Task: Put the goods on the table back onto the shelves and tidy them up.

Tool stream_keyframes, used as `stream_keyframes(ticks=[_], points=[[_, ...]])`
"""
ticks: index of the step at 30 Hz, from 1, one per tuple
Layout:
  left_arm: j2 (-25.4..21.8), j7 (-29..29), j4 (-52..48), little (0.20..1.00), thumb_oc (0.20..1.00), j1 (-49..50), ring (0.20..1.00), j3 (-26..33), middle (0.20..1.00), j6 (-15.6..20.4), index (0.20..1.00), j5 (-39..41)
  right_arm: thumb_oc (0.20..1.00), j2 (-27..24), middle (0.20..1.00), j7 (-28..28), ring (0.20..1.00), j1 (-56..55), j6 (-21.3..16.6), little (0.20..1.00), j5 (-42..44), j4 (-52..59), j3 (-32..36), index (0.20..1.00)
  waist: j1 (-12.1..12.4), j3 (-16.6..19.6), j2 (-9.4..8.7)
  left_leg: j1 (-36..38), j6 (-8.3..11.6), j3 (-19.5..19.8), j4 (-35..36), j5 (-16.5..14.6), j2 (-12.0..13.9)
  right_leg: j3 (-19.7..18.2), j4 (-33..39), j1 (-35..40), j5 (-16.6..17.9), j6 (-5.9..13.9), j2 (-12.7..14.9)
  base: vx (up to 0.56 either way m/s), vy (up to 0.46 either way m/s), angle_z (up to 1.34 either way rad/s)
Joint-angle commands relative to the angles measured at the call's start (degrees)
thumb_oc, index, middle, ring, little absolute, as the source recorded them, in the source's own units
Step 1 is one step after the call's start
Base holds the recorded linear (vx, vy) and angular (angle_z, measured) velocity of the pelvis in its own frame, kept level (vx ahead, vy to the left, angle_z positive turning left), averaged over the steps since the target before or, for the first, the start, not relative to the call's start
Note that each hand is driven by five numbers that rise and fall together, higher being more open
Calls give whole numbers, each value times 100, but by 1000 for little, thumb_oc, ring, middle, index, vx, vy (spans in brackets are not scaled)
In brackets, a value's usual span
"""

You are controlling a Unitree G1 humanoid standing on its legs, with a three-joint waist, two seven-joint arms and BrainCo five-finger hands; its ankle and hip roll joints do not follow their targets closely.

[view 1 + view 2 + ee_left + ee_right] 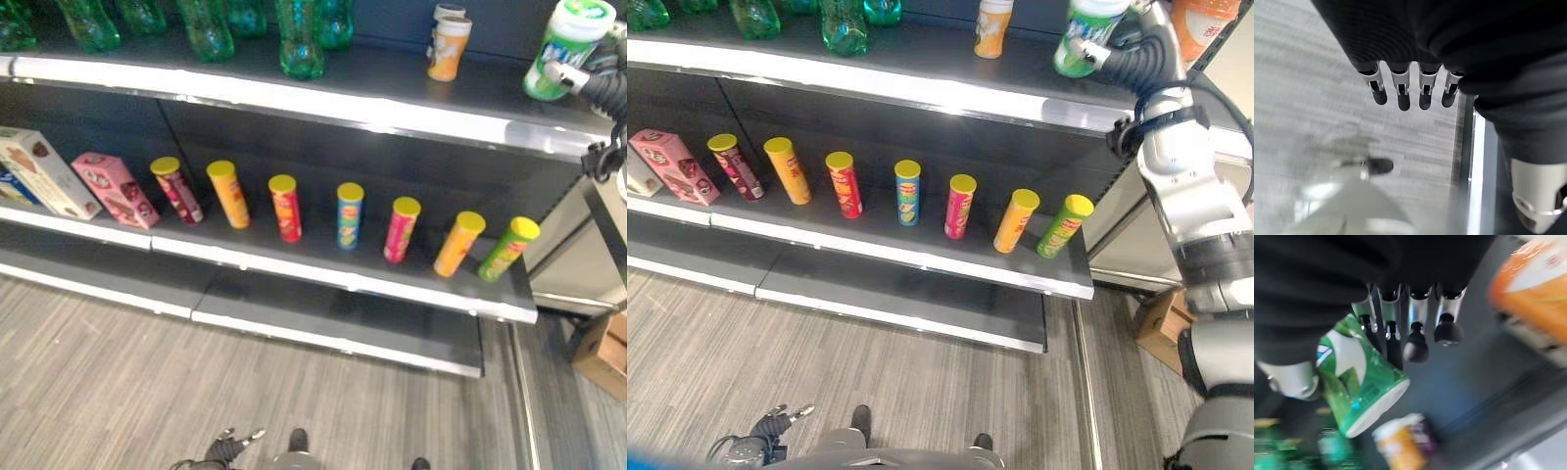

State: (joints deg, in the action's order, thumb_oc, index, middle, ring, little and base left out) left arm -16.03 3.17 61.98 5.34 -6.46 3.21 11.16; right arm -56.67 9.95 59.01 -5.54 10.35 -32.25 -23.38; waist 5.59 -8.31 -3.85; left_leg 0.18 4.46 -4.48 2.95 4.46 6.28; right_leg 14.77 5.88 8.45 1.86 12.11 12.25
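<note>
My right hand [1125, 57] is raised to the right end of the top shelf [323, 98], shut on a green and white canister [568, 41]. The right wrist view has the canister [1359, 382] tilted between my thumb and fingers [1418, 328], above the dark shelf board. An orange cup [449, 44] stands on the same shelf, to the left of the canister. My left hand [227, 447] hangs low over the floor, fingers [1400, 90] straight and holding nothing.
Green bottles [299, 39] line the top shelf's left part. Several chip tubes [348, 215] stand in a row on the middle shelf, with a pink box [116, 189] and a white box [44, 174] at its left. A cardboard box [605, 352] sits on the floor, right.
</note>
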Motion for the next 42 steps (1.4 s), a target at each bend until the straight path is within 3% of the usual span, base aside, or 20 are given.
stream_keyframes(ticks=[1,12,31,42], points=[[-303,-18,272,1000,1000,-40,1000,-132,1000,119,1000,211,200,-19,200,-58,200,68,-175,200,416,233,-16,200,82,338,-163,73,173,-104,-185,-515,-170,-342,-459,-384,-180,-46,116,54,-114,24],[-139,61,547,1000,1000,-68,1000,-333,1000,93,1000,251,200,715,200,-158,200,756,-34,200,994,-1258,-305,200,247,451,-123,116,277,141,-158,-462,-86,42,-464,-114,-350,-162,15,34,-56,16],[-101,218,620,1000,1000,-172,1000,-397,1000,101,1000,358,200,1342,200,-38,200,1351,227,200,26,-2225,-836,200,411,459,-179,150,317,255,-122,-454,-54,322,-494,3,-414,-198,30,23,-16,5],[-104,289,672,1000,1000,-160,1000,-375,1000,111,1000,393,200,1461,200,85,200,1551,340,200,-397,-2714,-991,200,502,459,-205,116,291,330,-115,-470,-95,366,-496,-2,-419,-186,56,16,-2,4]])
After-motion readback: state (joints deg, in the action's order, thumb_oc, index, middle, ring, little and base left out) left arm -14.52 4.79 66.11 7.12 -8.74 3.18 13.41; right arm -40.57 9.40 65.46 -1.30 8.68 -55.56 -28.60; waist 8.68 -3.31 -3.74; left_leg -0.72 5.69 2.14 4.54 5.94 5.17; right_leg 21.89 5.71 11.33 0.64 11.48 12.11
